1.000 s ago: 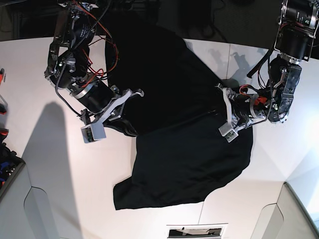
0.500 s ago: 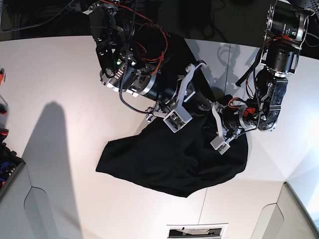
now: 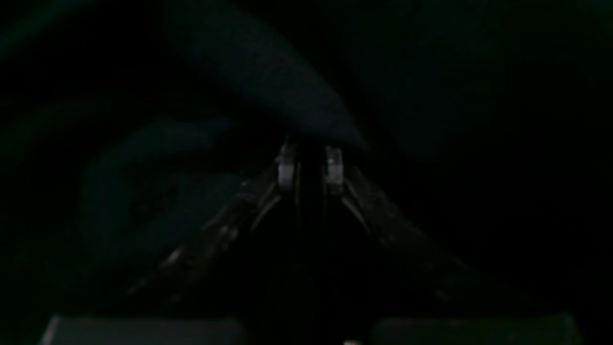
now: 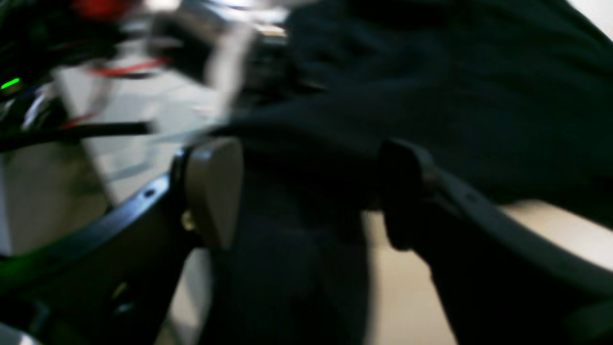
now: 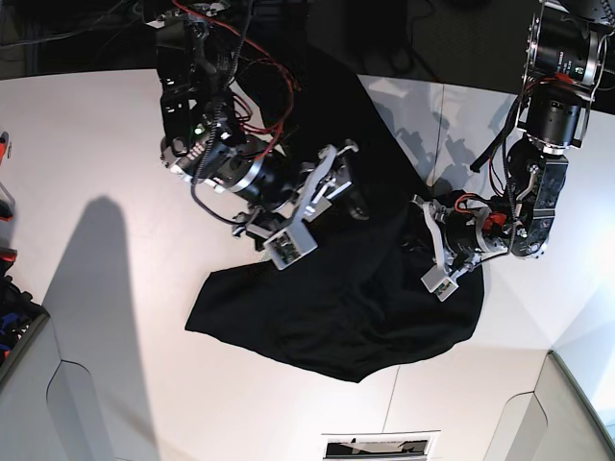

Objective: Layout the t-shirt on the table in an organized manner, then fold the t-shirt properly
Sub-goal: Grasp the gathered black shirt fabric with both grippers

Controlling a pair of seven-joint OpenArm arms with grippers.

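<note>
Jaws of the right gripper (image 4: 306, 191) stand wide apart, with the black t-shirt (image 5: 336, 298) below and nothing in the gap between them. Jaws of the left gripper (image 3: 310, 167) are pinched together on shirt cloth at their tips. Below both, the shirt lies bunched on the white bench (image 5: 96, 163).

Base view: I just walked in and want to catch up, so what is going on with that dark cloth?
A two-armed robot is arranging a large black fabric t-shirt on the big white table. The left gripper pinches the shirt's edge, jaws close together on cloth. The right gripper is open above the shirt, holding nothing. The shirt lies bunched, not yet spread flat.
</note>
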